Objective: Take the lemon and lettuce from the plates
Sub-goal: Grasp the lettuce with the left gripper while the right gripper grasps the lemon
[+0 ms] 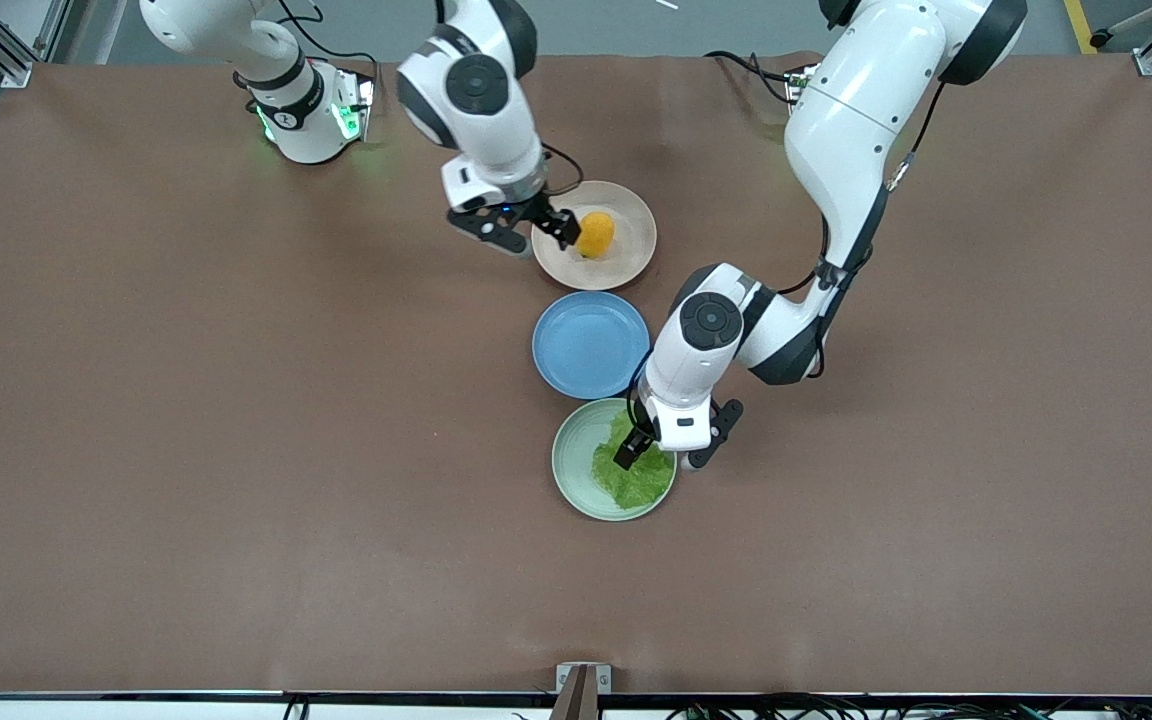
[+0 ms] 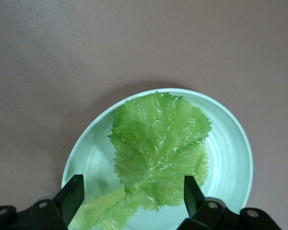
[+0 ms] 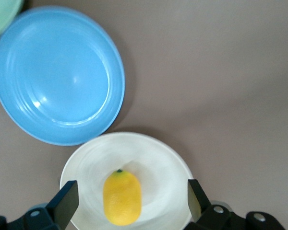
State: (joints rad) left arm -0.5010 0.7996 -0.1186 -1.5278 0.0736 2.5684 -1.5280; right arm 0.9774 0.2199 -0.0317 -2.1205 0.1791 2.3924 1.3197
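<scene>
The yellow-orange lemon (image 1: 595, 234) lies on the beige-pink plate (image 1: 626, 215). My right gripper (image 1: 533, 232) hangs open just over that plate's rim, beside the lemon. In the right wrist view its open jaws (image 3: 132, 189) straddle the lemon (image 3: 121, 197) on the plate (image 3: 168, 158). The green lettuce leaf (image 1: 631, 478) lies on the mint green plate (image 1: 576, 460). My left gripper (image 1: 668, 455) is open low over the leaf. In the left wrist view the gripper (image 2: 133, 184) straddles the lettuce (image 2: 158, 143) on the mint plate (image 2: 230, 143), its paler stem end between the fingers.
An empty blue plate (image 1: 590, 343) sits between the two task plates, close to both; it also shows in the right wrist view (image 3: 57, 72). Brown table covering (image 1: 236, 450) lies all round the plates.
</scene>
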